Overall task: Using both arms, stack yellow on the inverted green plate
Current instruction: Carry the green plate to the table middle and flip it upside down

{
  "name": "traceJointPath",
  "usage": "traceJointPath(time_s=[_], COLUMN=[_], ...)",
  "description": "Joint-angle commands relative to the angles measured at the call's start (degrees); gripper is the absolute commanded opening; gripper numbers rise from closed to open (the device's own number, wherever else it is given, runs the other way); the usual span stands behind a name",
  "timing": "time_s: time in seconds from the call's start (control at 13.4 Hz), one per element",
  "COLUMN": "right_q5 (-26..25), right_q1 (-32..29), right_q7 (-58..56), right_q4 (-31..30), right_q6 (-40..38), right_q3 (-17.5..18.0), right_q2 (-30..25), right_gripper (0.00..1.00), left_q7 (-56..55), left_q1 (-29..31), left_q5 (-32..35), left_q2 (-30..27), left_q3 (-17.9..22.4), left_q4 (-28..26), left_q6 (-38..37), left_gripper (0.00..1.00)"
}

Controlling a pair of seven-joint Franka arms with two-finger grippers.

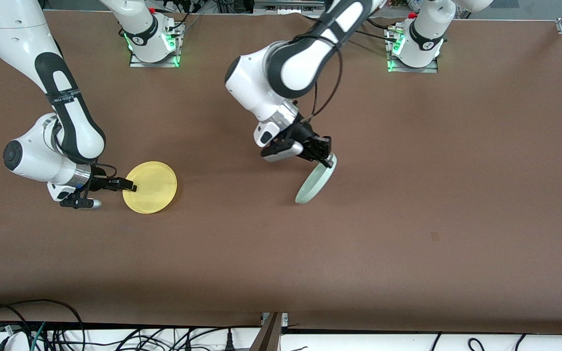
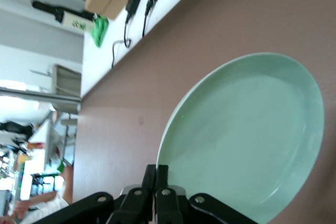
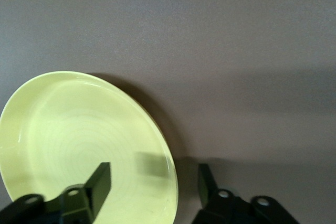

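The pale green plate [image 1: 316, 183] stands steeply tilted over the middle of the table, its lower edge clear of the tabletop. My left gripper [image 1: 329, 158] is shut on its upper rim. The left wrist view shows the fingers pinched together [image 2: 156, 174] on the edge of the green plate [image 2: 247, 135]. The yellow plate [image 1: 150, 187] lies flat toward the right arm's end of the table. My right gripper [image 1: 132, 186] is open at its rim. In the right wrist view [image 3: 155, 174], one finger is over the yellow plate [image 3: 79, 140] and the other is outside the rim.
The two arm bases [image 1: 153, 39] [image 1: 415, 44] stand along the table edge farthest from the front camera. Cables [image 1: 42, 331] run below the nearest edge. A small mark [image 1: 435, 236] is on the brown tabletop toward the left arm's end.
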Motion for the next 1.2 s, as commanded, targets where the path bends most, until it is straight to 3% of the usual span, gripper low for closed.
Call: traceJointPath(time_s=[0.0, 0.52, 0.82, 1.12], right_q5=[1.34, 1.34, 1.34, 1.34], right_q1=[-0.69, -0.69, -0.69, -0.69], right_q7=[-1.87, -1.87, -2.75, -2.66], right_q4=[-1.13, -1.13, -1.05, -1.05], right_q6=[0.33, 0.33, 0.16, 0.16], right_q3=[0.46, 0.46, 0.46, 0.46], right_q2=[-0.72, -0.45, -0.45, -0.19], right_gripper=[0.42, 0.42, 0.14, 0.02], left_q7=[-0.78, -1.31, -2.72, -3.68], left_q1=[-2.00, -4.54, -7.53, -9.46], left_q5=[3.88, 12.30, 14.16, 13.90], left_q2=[4.65, 8.86, 11.77, 12.56], left_q3=[1.23, 1.50, 2.90, 2.99], left_q4=[4.86, 4.95, 4.95, 4.95], left_q6=[-0.56, -1.17, -2.67, -3.46], left_gripper=[0.00, 0.00, 0.00, 0.00])
